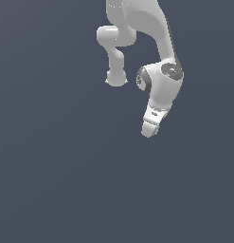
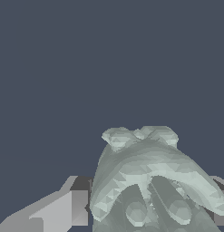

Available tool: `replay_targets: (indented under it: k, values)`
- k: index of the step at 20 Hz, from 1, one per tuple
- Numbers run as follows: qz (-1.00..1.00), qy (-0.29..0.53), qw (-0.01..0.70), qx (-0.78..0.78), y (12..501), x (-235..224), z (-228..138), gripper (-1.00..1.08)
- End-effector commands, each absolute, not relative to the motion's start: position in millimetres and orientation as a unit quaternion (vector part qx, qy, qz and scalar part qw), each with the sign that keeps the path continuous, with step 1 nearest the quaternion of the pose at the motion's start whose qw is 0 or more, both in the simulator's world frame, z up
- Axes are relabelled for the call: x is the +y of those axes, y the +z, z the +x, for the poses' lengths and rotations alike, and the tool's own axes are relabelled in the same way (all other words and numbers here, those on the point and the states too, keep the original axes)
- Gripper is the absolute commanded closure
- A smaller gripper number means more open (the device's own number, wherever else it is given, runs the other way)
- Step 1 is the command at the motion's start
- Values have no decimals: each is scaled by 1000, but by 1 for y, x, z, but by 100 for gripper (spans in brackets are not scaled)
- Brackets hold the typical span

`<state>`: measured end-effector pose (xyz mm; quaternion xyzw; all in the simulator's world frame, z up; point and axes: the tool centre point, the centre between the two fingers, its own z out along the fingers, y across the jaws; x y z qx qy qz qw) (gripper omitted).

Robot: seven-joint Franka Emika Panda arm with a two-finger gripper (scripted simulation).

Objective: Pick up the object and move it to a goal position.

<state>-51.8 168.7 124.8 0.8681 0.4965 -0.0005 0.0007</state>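
In the wrist view the object [image 2: 145,167], a lumpy pale grey-green thing with a bumpy surface, fills the space between my gripper's fingers. One grey finger [image 2: 63,210] presses against one side of it, and a sliver of the other finger [image 2: 220,217] shows on the opposite side. The gripper [image 2: 149,206] is shut on the object. In the exterior view the gripper [image 1: 148,132] hangs tilted below the white wrist, held above the floor. The object is small there and is partly hidden by the hand.
The white arm [image 1: 158,42] comes down from the top of the exterior view, with its base link [image 1: 116,76] behind it. A plain dark blue-grey floor [image 1: 66,180] surrounds everything. No goal marker shows.
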Motion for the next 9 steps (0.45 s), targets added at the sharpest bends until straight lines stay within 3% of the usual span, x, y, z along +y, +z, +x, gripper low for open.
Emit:
replay_targets:
  k: [1,9]
  values:
    - [868,0,1,496,130,185,-61,108]
    - [869,0,0,496,138,208,-72,108]
